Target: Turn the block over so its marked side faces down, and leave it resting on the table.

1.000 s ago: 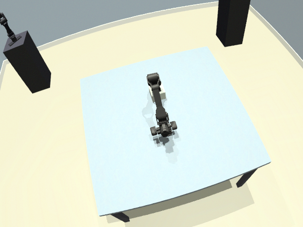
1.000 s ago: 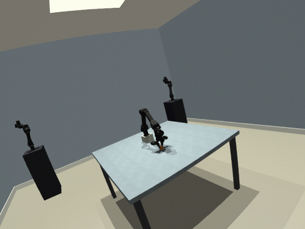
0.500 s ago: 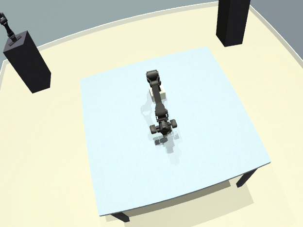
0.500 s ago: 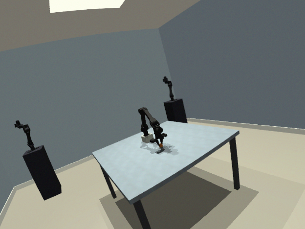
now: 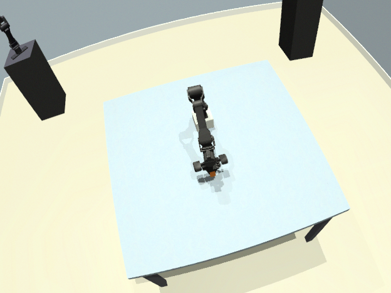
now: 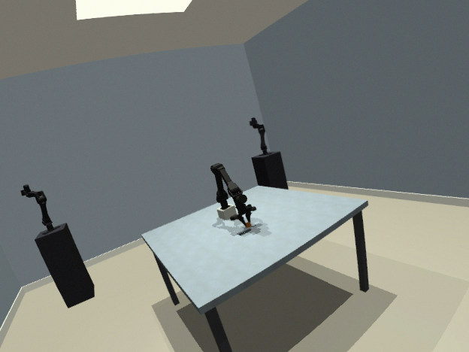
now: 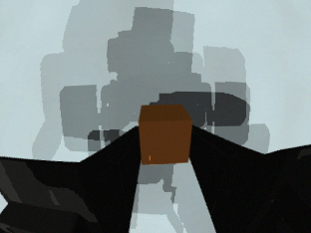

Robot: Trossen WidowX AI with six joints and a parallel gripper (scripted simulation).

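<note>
The orange block (image 5: 212, 174) (image 6: 248, 225) (image 7: 165, 142) is between the fingertips of my gripper (image 5: 212, 173) (image 6: 247, 223) (image 7: 162, 131), which is shut on it. The wrist view shows a darker upper face and a larger brown-orange face, with a finger against each side. The block appears to hang a little above the pale blue table (image 5: 158, 220) (image 6: 212, 272), with dark shadows on the table around it. No mark can be made out on the faces in view; the faces against the fingers and the underside are hidden.
The arm's white base block (image 5: 209, 121) (image 6: 226, 212) stands on the table behind the gripper. Black pedestals (image 5: 37, 85) (image 6: 64, 265) stand on the floor beyond the table, well away from the arm.
</note>
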